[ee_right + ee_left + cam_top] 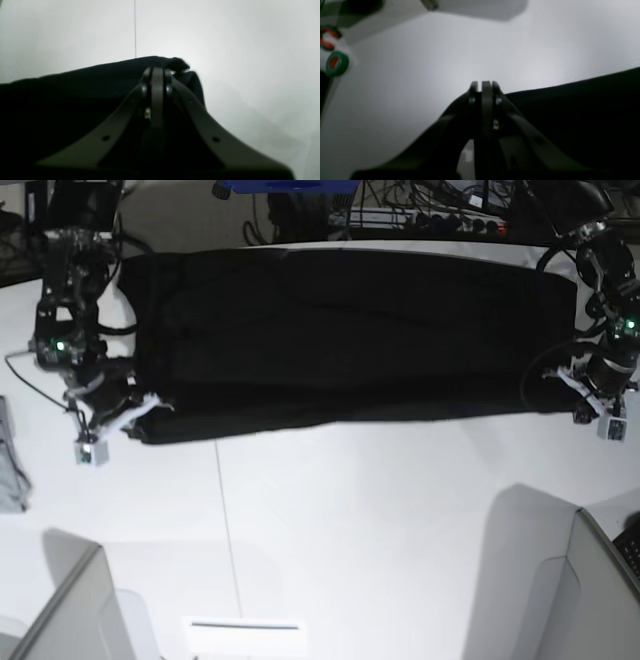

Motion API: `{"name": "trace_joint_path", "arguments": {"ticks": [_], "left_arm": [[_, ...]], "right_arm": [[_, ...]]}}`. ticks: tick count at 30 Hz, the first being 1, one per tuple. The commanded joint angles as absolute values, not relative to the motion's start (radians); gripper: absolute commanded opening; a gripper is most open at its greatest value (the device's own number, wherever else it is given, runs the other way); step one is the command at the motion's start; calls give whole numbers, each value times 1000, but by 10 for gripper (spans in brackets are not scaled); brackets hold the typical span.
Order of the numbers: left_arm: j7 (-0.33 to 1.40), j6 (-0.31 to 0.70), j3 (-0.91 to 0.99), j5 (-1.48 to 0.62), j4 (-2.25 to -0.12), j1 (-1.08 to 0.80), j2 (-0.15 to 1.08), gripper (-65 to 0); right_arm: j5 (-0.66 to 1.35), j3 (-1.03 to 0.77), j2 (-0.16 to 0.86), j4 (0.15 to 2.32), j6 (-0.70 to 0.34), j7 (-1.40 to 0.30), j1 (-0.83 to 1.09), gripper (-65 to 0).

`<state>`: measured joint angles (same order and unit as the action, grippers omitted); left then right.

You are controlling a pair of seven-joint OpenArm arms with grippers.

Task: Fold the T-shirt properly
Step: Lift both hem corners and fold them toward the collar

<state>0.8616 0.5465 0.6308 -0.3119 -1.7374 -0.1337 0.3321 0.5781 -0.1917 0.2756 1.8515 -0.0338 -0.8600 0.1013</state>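
At the left of the scene my right pincer (128,412) sits at the near-left corner of the large plain black short-sleeved cloth T-shirt (340,340), which lies spread in a long band across the far half of the white surface (350,530). From my right wrist the jaws are pressed together with a bunched corner of dark cloth just ahead of the tips, and I judge that they have pinched the hem there, though the cloth is too dark to show the bite itself.

The shirt looks light, limp and soft; it drapes flat and shows shallow creases running along its length. Cloth like this will sag and trail between two holds, and a thin pinch can slip out, so I judge the corners and hems, where the fabric is doubled, to be the best places to take hold, with both ends lifted together to keep the edge straight.

At the right of the scene my left pincer (590,392) rests at the shirt's near-right edge. From my left wrist its jaws are closed too, right at the black edge; I cannot tell if cloth is caught between them.
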Motion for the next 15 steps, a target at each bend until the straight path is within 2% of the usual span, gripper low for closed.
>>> {"name": "trace_joint_path", "arguments": {"ticks": [1,6,15], "left_arm": [[845,539,639,-320,-1765,-136,340,-650],[846,539,639,-320,-1807,-185,331,-650],[851,539,636,-320,-1833,-219,314,-650]], "right_arm": [[585,-220,277,1886,-35,-848,105,-650],[585,-286,243,1908,-42,-908,157,-650],[599,-291,242,1997,-42,-923,254,-650]]}}
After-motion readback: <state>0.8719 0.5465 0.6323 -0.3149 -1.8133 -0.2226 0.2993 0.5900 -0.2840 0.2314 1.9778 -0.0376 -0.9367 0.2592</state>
